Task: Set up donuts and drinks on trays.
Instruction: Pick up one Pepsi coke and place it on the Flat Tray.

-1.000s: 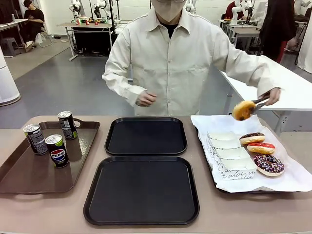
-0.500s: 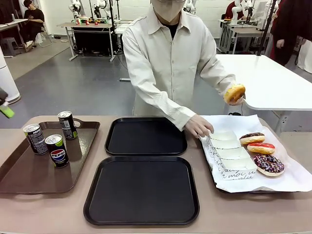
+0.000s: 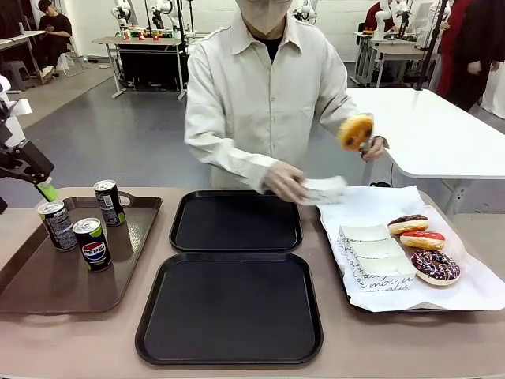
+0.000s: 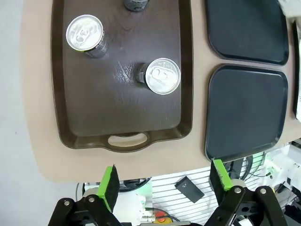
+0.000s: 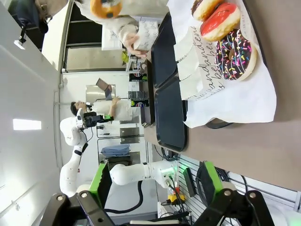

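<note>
Left wrist view: left end effector [image 4: 163, 178] gapes wide, clear of brown tray [image 4: 186, 84] rim.

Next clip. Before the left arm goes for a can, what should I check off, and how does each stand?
1. Left gripper open: ok.
2. Right gripper open: ok.
3. Three cans upright on the brown tray: ok.
4. Both black trays free for loading: ok.
5. Person's hand away from the trays: not ok, it holds a paper boat at the far tray's far edge.
</note>
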Robot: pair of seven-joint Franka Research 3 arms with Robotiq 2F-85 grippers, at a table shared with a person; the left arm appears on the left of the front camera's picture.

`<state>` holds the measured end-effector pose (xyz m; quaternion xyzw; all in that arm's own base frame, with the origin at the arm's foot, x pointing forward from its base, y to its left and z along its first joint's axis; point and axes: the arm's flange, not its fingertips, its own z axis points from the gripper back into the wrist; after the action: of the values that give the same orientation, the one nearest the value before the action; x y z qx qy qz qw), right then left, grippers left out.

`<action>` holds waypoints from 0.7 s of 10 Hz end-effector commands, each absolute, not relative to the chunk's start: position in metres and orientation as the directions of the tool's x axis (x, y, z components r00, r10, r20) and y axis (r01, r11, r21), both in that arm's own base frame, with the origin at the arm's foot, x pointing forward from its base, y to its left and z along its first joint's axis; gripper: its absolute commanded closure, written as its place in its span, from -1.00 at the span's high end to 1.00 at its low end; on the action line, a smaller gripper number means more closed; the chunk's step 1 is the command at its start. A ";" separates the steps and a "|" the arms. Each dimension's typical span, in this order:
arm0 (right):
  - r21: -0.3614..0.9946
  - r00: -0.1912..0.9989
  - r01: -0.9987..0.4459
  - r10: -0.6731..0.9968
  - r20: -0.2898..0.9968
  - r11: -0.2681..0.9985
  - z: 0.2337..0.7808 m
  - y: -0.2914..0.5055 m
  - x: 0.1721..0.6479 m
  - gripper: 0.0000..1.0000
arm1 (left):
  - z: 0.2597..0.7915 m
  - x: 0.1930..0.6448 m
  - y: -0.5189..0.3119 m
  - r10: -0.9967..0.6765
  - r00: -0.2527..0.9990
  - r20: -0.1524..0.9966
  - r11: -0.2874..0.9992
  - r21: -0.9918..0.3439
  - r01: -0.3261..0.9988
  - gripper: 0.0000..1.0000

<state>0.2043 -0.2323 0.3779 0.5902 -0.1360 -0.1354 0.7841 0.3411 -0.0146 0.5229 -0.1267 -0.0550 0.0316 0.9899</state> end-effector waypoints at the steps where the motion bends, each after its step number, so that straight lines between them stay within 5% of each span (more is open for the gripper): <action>1: 0.964 0.927 0.035 -0.369 0.067 0.264 0.378 -0.232 0.205 1.00 | 0.527 0.341 -0.015 0.076 0.993 0.091 0.969 -0.242 -0.052 1.00; 4: 0.964 0.927 0.035 -0.369 0.067 0.264 0.378 -0.232 0.205 1.00 | 0.524 0.341 -0.015 0.073 0.992 0.099 0.965 -0.259 -0.045 1.00; 7: 0.964 0.927 0.035 -0.369 0.067 0.264 0.378 -0.232 0.205 1.00 | 0.509 0.386 -0.050 0.083 0.985 0.152 0.993 -0.099 -0.068 1.00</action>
<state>0.2043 -0.2323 0.3780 0.5901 -0.1361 -0.1352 0.7842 0.3628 -0.0371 0.5162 -0.0810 -0.0795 0.0235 0.9933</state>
